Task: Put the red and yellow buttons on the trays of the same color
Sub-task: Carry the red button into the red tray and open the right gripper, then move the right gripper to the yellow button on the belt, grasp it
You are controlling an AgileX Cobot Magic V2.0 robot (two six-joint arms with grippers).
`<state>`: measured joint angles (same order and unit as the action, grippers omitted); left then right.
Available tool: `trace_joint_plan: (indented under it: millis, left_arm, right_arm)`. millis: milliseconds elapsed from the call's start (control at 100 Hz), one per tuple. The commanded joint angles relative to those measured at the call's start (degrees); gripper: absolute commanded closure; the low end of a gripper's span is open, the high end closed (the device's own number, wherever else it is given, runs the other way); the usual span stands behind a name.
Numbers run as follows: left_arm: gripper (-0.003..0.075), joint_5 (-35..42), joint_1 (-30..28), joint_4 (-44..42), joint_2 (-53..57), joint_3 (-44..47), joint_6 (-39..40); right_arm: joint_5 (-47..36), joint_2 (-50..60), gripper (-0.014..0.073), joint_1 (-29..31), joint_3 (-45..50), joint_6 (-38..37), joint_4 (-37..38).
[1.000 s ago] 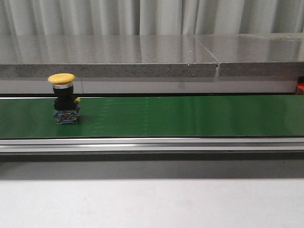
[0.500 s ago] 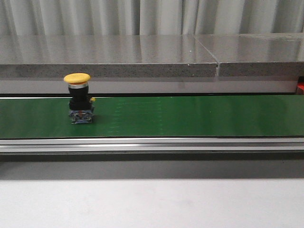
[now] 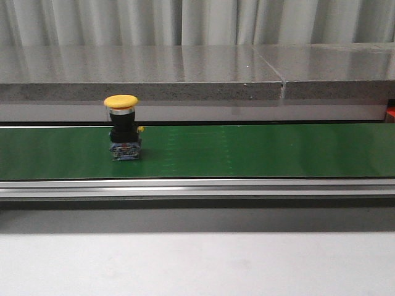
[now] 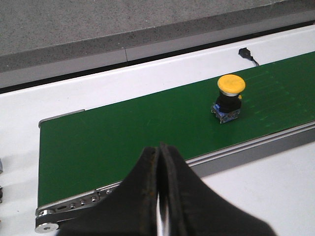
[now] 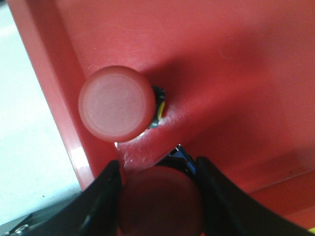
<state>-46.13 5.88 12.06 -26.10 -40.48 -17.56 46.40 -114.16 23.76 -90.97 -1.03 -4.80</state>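
Right gripper (image 5: 158, 206) is pinching a red button (image 5: 160, 201) over the red tray (image 5: 246, 73).
Green conveyor belt (image 3: 247, 151) is carrying a yellow mushroom-head button (image 3: 123, 126), upright, at about nine o'clock of the front view. Left gripper (image 4: 160, 196) is hanging with fingers pressed together, holding nothing. Another red button (image 5: 117, 103) is already sitting in the red tray; the yellow one is left, its tray out of sight.

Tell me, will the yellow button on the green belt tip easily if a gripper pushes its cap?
Probably yes: the yellow button stands upright, its wide cap above a narrower base. It looks rigid, not floppy. On its side, the round cap might roll.
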Motion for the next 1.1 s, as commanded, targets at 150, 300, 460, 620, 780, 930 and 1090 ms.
trace_joint_plan:
  millis: [150,300,460,620,780,930,1090]
  left_arm:
    - [0.0741,3.9,0.3,0.9,-0.3,-1.6,0.1]
    - [0.0741,3.9,0.3,0.9,-0.3,-1.6,0.1]
    - [0.0741,3.9,0.3,0.9,-0.3,-1.6,0.1]
    - [0.0741,3.9,0.3,0.9,-0.3,-1.6,0.1]
    - [0.0741,3.9,0.3,0.9,-0.3,-1.6,0.1]
    - [0.0741,3.9,0.3,0.9,-0.3,-1.6,0.1]
    - [0.0741,3.9,0.3,0.9,-0.3,-1.6,0.1]
  right_arm:
    - [-1.8,2.9,0.0099,0.5,-1.9,-0.1,0.2]
    - [-2.4,2.9,0.0050,0.5,-1.9,-0.1,0.2]
    - [-3.6,4.5,0.0050,0.5,-1.9,-0.1,0.2]
    - [-3.0,8.3,0.0050,0.4,-1.7,-0.1,0.8]
    - [-5.4,15.2,0.0050,-0.5,2.7,-0.1,0.8]
    - [-7.6,22.7,0.0050,-1.2,9.5,0.3,0.7]
    - [-6.8,30.3,0.0050,-3.6,15.1,1.0,0.7]
